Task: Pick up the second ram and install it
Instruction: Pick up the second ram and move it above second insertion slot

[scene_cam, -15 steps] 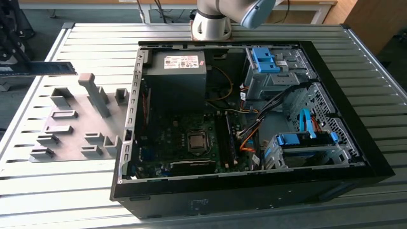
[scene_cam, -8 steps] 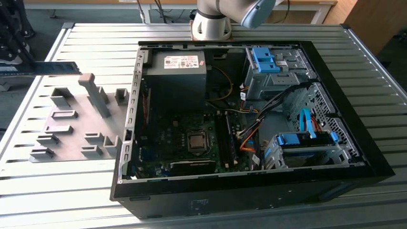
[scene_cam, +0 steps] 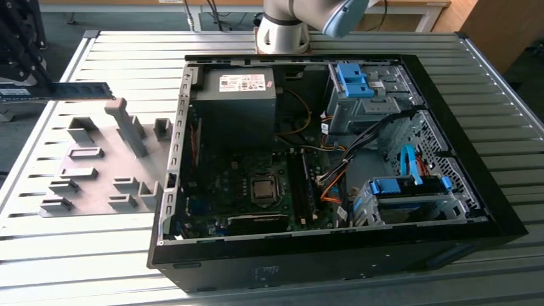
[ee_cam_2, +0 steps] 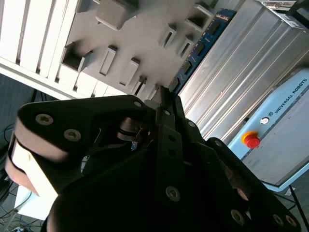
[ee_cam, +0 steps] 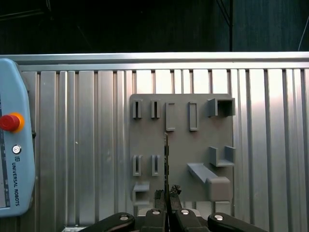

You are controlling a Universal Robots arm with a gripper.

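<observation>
the gripper (ee_cam: 167,194) is pinching the second ram (ee_cam: 166,154) near its middle, with its fingertips pressed together on the thin board. in the first wrist view the ram is showing edge-on, running out over the grey fixture plate (ee_cam: 203,140) with its slots and blocks. in the second wrist view it is stretching away from the dark gripper body, blue-green with small dark chips, reaching along the plate's edge where the ribbed metal table (ee_cam_2: 241,58) is showing. i cannot tell whether it is touching the plate. in the exterior view the ram is sitting level at the exterior view's left, by the plate's upper corner as that view shows it. it is well apart from the open computer case (scene_cam: 340,268). the case is lying on its side on the table, with its circuit board, cables and blue drive brackets (scene_cam: 353,80) showing. a pale control pendant (ee_cam: 17,164) with a red button (ee_cam: 9,122) is lying near the plate, apart from it.
</observation>
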